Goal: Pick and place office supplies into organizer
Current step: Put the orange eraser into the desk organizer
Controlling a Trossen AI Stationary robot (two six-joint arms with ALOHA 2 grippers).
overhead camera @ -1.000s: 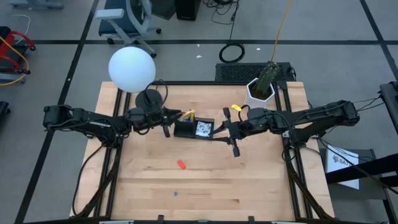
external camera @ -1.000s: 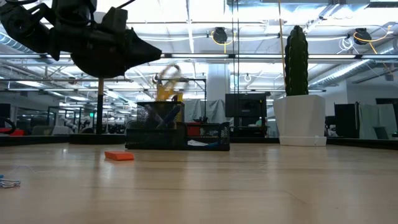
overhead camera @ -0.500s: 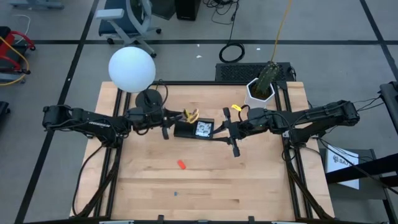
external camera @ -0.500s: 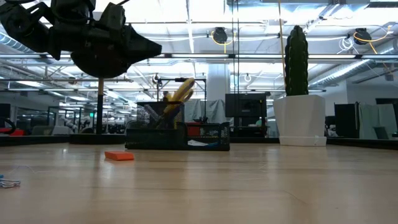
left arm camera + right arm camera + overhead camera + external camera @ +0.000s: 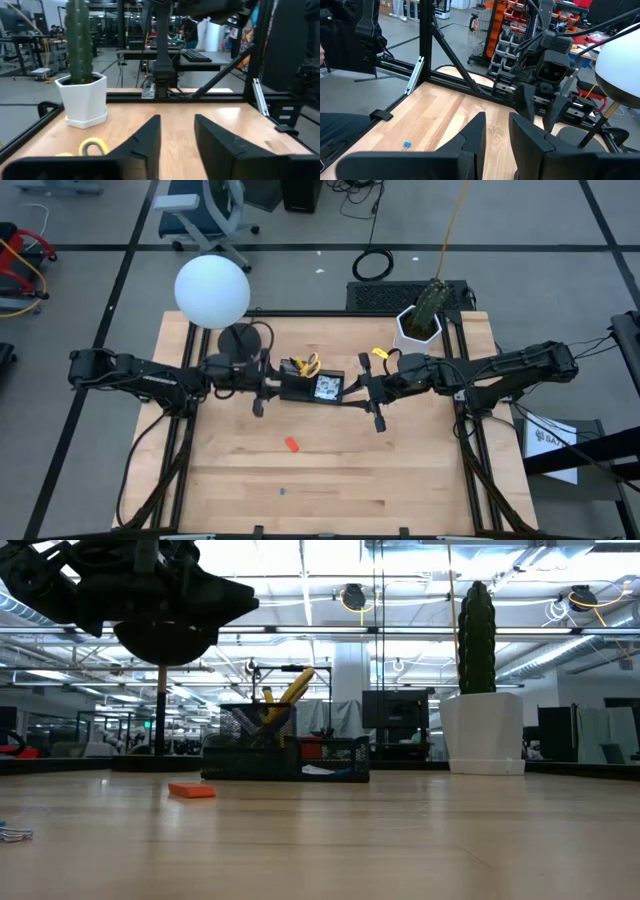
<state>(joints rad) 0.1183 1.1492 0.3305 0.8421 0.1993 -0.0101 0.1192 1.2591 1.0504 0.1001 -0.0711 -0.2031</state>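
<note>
Wooden table (image 5: 400,470), our two arms flanking the organizer (image 5: 312,387).
Overhead we see scissors (image 5: 303,365) in its cup; our left gripper (image 5: 262,394) and right gripper (image 5: 372,402) both gape empty; the wrist view reveals the gaps.

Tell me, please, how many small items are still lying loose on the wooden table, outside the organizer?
2. A red eraser-like piece lies near the table's middle, in front of the organizer. A tiny blue piece lies nearer the front edge. Others may be hidden under the arms.
</note>
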